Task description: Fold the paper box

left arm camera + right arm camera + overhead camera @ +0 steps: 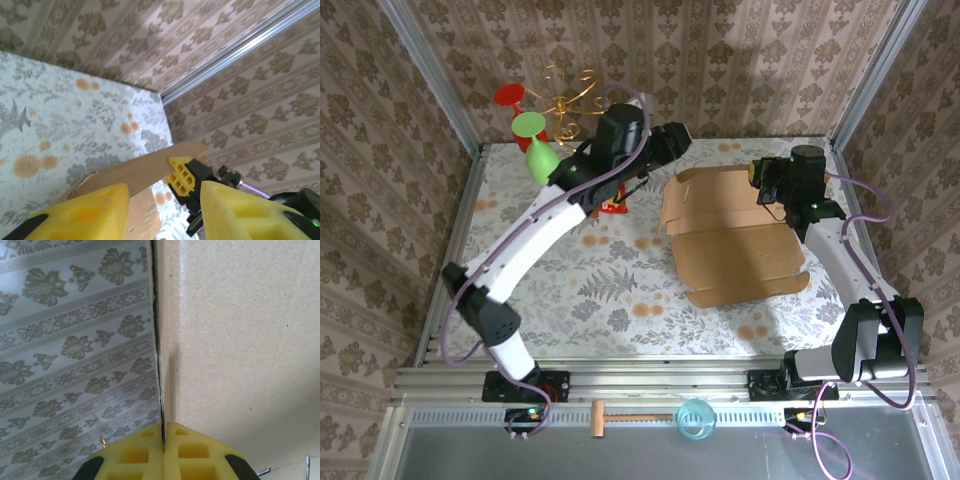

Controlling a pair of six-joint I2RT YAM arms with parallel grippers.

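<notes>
Top view: paper box [735, 240] lies opened out on the table [570, 290], at 3 o'clock from centre. Left gripper [675, 145] is at its 11 o'clock corner, right gripper [760, 182] at 1 o'clock, on the far flap [715, 190].

Left wrist view: my left jaws stand apart. The raised flap edge crosses the gap but isn't pinched as far as I can tell. The other arm's yellow pad sits on the flap at 5 o'clock.

Right wrist view: right jaws are clamped tight on the thin cardboard edge, a grip the top view can't confirm.

My read: light, stiff sheet that bends only at the creases and is a bit slick. Take hold of it at the flap edges.
</notes>
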